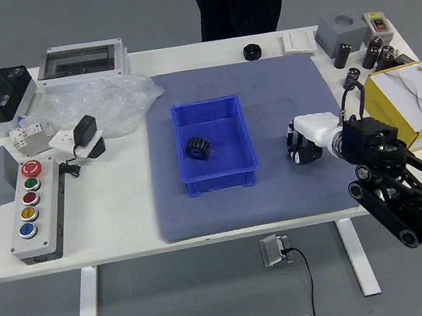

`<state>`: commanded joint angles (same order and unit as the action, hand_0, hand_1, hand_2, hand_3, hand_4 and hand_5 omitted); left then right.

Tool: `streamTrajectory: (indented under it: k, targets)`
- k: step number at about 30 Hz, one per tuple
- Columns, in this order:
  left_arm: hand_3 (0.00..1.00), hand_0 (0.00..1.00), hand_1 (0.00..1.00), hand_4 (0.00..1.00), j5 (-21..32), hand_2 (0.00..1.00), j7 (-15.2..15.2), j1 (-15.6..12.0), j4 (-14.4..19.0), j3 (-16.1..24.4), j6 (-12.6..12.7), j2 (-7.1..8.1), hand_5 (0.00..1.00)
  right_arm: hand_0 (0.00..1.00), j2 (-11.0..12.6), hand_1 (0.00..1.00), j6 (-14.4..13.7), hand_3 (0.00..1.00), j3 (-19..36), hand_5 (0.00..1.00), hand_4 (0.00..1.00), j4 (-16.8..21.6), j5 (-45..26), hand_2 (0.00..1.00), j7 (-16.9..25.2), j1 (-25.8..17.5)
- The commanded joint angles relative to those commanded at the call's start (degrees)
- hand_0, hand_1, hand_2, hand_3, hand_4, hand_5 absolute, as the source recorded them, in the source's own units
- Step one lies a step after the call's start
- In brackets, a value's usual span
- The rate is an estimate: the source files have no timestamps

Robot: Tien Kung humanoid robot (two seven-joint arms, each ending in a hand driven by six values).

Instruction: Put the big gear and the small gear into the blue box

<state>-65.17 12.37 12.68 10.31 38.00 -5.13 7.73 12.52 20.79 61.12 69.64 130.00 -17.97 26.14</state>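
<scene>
Black gear (198,148) lies inside the blue box (218,182), left of its middle. The right hand (317,130) is over the mat (242,209), right of the box and apart from it; whether it's spread, pressed together or pinching something, I can't tell. A person (240,0) stands beyond the table (118,226)

Right hand (311,134) is reaching over the table (118,226).
Black gear (198,148) is lying in the blue box (221,182); a person (241,0) is standing beyond the far edge.

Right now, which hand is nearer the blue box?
The right hand: it's over the mat, right of the blue box, apart from it. The left is out of view.
</scene>
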Motion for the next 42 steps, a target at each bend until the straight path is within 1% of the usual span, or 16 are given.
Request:
streamTrajectory:
  k: [7,8,19,20,25,26,31,32,42]
  targets:
    - [0.694,0.78,0.752,0.575,-0.08,0.741,0.02,-0.08,0.0,0.02,-0.03,-0.01,0.232,0.579,0.24,0.499,0.72,0.612,0.46,0.167,0.534,0.39,0.0,0.532,0.02,0.09]
    - [0.693,0.781,0.752,0.576,-0.11,0.741,0.03,-0.1,0.0,0.04,-0.04,0.0,0.231,0.598,0.3,0.516,0.86,0.637,0.54,0.18,0.571,0.52,0.0,0.548,0.01,0.13]
    - [0.692,0.78,0.751,0.577,-0.31,0.74,0.08,-0.15,0.0,0.08,-0.09,0.0,0.231,0.598,0.32,0.516,2.67,0.636,0.48,0.183,0.581,1.13,0.0,0.551,-0.41,0.18]
    - [0.693,0.78,0.752,0.579,-0.31,0.741,0.08,-0.15,0.0,0.07,-0.09,0.01,0.23,0.603,0.33,0.533,2.85,0.651,0.52,0.199,0.61,1.17,0.0,0.58,-0.42,0.18]
    - [0.693,0.78,0.752,0.579,-0.44,0.741,0.13,-0.21,0.0,0.15,-0.1,0.07,0.23,0.603,0.46,0.533,3.71,0.651,0.85,0.199,0.61,1.52,0.0,0.58,-0.58,0.19]
    - [0.692,0.78,0.751,0.58,-0.46,0.74,0.14,-0.23,0.0,0.15,-0.11,0.07,0.229,0.641,0.48,0.565,3.82,0.694,0.91,0.252,0.678,1.56,0.0,0.614,-0.61,0.19]
    - [0.692,0.78,0.751,0.58,-0.37,0.74,0.12,-0.24,0.0,0.02,-0.13,0.04,0.229,0.641,0.46,0.565,4.28,0.694,1.04,0.252,0.678,1.6,0.0,0.614,-0.77,0.13]
    - [0.691,0.78,0.751,0.581,-0.36,0.74,0.11,-0.24,0.0,0.02,-0.13,0.03,0.23,0.663,0.45,0.594,4.33,0.733,1.04,0.255,0.691,1.59,0.0,0.666,-0.8,0.12]
    - [0.691,0.78,0.751,0.581,-0.51,0.74,0.16,-0.34,0.0,0.3,-0.11,0.1,0.229,0.668,0.75,0.603,4.69,0.745,1.52,0.251,0.688,2.22,0.0,0.675,-1.0,0.37]
